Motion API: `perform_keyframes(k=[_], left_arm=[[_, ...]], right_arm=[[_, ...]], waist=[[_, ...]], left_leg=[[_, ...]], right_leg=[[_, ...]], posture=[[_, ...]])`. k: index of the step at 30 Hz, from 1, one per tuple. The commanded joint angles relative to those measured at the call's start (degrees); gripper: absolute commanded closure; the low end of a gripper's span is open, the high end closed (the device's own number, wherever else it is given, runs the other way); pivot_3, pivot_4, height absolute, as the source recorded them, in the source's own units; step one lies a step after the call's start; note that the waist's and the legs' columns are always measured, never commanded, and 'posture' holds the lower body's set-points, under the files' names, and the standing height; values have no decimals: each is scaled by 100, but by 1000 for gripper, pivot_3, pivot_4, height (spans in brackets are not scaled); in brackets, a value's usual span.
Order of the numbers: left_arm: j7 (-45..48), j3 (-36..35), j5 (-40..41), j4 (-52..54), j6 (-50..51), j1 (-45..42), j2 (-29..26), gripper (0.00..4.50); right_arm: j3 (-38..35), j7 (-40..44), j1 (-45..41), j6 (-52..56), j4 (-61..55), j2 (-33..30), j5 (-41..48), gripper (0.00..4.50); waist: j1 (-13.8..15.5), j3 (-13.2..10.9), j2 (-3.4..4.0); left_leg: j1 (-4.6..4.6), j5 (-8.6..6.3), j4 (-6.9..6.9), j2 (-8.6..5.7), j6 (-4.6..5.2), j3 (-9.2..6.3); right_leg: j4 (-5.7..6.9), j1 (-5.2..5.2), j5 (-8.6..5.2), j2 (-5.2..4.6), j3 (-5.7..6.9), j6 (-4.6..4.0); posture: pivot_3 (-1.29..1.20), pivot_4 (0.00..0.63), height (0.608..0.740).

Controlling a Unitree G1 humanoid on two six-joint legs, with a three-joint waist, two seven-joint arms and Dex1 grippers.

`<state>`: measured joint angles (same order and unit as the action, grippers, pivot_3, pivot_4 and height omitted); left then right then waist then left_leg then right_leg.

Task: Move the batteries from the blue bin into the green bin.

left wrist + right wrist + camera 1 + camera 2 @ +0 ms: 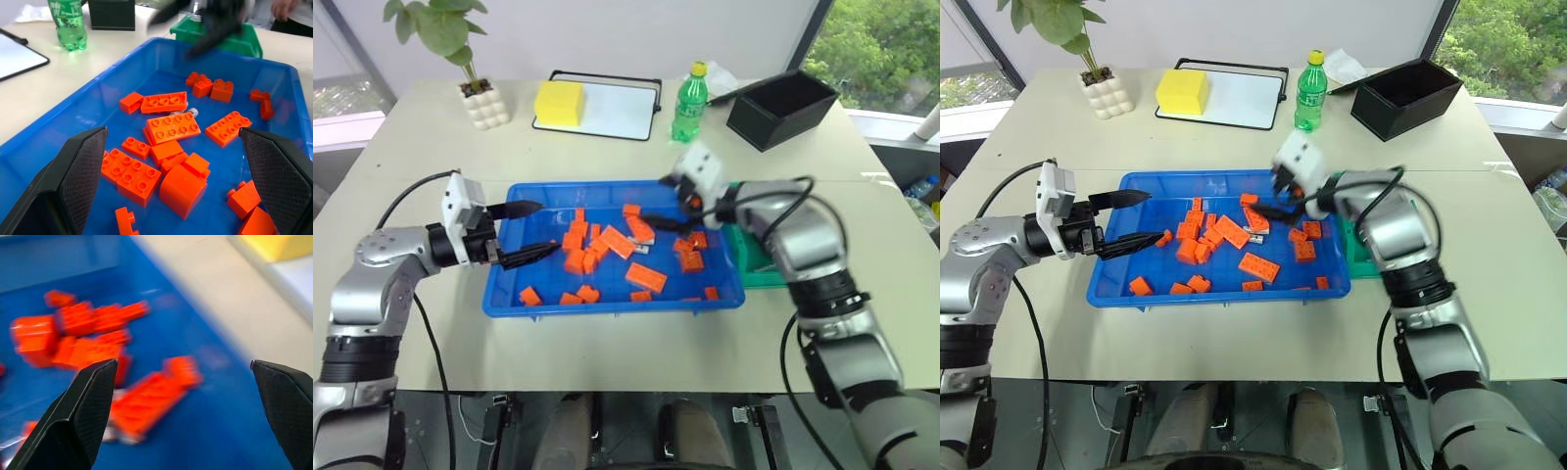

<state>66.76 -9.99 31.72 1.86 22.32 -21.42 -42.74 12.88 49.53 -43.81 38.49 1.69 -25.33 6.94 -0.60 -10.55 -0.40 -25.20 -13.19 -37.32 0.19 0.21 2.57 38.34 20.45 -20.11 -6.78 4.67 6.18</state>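
Note:
The blue bin (504, 294) lies mid-table, strewn with orange blocks (646, 277). Two silvery batteries peek out between blocks near the bin's middle; I can make out no others. The green bin (762, 271) sits against the blue bin's right end, largely hidden behind my right arm. My left gripper (530, 232) hovers open over the bin's left end, empty. My right gripper (666, 211) is open and empty above the blocks at the bin's far right, its image smeared by motion. The right wrist view shows blocks and blue floor between wide-spread fingers (78, 421).
Behind the bins stand a green bottle (689, 103), a black box (781, 106) at the far right, a yellow block (560, 101) on a white board (612, 110), and a potted plant (478, 93) at the far left.

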Motion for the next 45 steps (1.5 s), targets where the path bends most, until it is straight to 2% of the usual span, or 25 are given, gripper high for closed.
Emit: perform_keyframes(k=[1, 7, 14, 22, 33, 36, 41, 45], left_arm=[[-190, -373, 200, 496, 135, 220, -171, 0], [-516, -646, 383, 896, 312, 597, -175, 0], [-889, -633, 528, 1207, 393, 768, -15, 0], [-1081, -624, 580, 1307, 426, 763, 58, 0], [-1270, -679, 647, 1443, 426, 905, 60, 0], [-1312, -684, 654, 1462, 421, 915, 60, 0], [-1352, -677, 656, 1450, 394, 917, 52, 0], [-1377, -637, 636, 1413, 363, 898, 72, 0]], right_arm=[[125, -167, 161, 90, -568, 91, 1, 35], [380, -330, 394, 277, -879, 291, 55, 35], [703, -432, 406, 10, -809, 477, -78, 35], [1155, -391, 260, -866, -46, 470, -564, 35], [1081, -382, 70, -1256, 685, 726, -755, 35], [1092, -350, 80, -1276, 691, 721, -795, 830], [1037, -354, 40, -1240, 626, 751, -816, 3234], [975, -368, -52, -1225, 509, 762, -817, 3234]], waist=[[-16, 0, 1], [-20, 0, 0], [-14, 0, 0], [-20, 0, 0], [-24, 0, 0], [-21, 0, 0], [-26, 0, 0], [-26, 0, 0]], left_leg=[[0, 0, 1, 1, 0, 0], [1, 0, 1, 3, 0, 0], [1, 0, 1, 2, 0, -2], [2, 0, 1, 2, 0, 0], [2, 0, 1, 2, -1, -1], [2, 0, 1, 2, -1, -2], [2, 0, 1, 3, -1, -2], [2, 0, 1, 3, -1, -1]], right_leg=[[0, 0, 0, 0, 0, 0], [2, 3, 0, 2, -1, 0], [3, 2, 0, 2, -1, 0], [4, 4, 0, 2, -1, 0], [4, 3, 0, 2, -1, 0], [4, 3, 0, 2, -1, 0], [5, 3, 0, 2, -1, 0], [4, 4, 0, 2, -1, 0]], posture=[[0, 150, 739], [0, 150, 739], [0, 150, 739], [0, 150, 739], [0, 150, 739], [0, 150, 739], [0, 150, 739], [0, 150, 739]])
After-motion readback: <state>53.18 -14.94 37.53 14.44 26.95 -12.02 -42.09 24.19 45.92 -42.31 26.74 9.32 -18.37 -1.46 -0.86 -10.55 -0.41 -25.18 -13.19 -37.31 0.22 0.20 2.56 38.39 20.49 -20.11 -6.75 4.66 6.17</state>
